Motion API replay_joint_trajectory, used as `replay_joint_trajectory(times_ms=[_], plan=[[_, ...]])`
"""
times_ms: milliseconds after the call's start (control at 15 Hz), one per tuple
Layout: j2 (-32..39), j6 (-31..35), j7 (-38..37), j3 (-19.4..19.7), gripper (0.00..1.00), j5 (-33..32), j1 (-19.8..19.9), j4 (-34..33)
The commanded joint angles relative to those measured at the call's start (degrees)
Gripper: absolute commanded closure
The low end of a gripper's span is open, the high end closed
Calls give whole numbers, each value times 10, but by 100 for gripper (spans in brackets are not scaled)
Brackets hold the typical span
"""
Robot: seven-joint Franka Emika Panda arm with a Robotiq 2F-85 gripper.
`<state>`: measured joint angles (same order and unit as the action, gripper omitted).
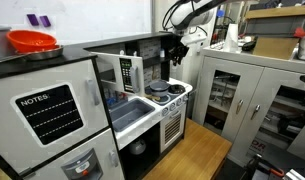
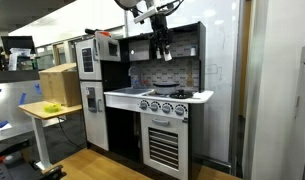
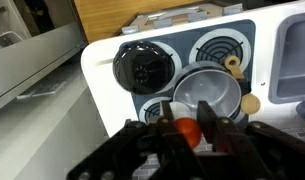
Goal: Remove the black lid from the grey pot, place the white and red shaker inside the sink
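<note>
Holding: the jaws stand narrow, closed on a small red-topped thing (image 3: 187,131) that I take to be the white and red shaker; its red end shows in the wrist view with its white part beyond, and in one exterior view its white end shows below the jaws.
Arm: one arm (image 2: 142,12) only, reaching in from above, with the jaws raised well clear of the worktop (image 3: 102,60) over its stove end.
Black lid: off the pot, lying flat on a burner near the corner of the worktop farthest from the sink, just beside the pot and apart from the jaws.
Lid point: black lid (image 3: 145,70).
Grey pot: the grey pot (image 3: 207,92) stands open and upright in the middle of the stove end, almost straight under the jaws; it looks empty.
Sink: the sink (image 3: 297,50) takes up the other end of the worktop, past the pot and the ringed burner (image 3: 217,45); in an exterior view the basin (image 1: 132,108) lies on the fridge side of the stove.
Key relation: the sink lies sideways from the jaws, along the length of the worktop, with the pot between.
Shaker axis: seems to hang upright, red end up, though I cannot be sure.
Stage: lid step looks done; the carry to the sink is in hand.
Next move, as I judge it: travel across over the pot without dipping, then lower into the basin before letting go.
</note>
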<state>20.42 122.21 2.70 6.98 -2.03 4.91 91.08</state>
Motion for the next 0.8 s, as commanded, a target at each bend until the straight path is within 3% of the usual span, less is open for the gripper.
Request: replay_joint_trajectory(times_ms=[0,400,733], plan=[[36,-82,64,-19,92,22,23,-103],[118,-234,128,-30,92,54,49,-303],[215,-273,154,-45,92,57,64,-441]])
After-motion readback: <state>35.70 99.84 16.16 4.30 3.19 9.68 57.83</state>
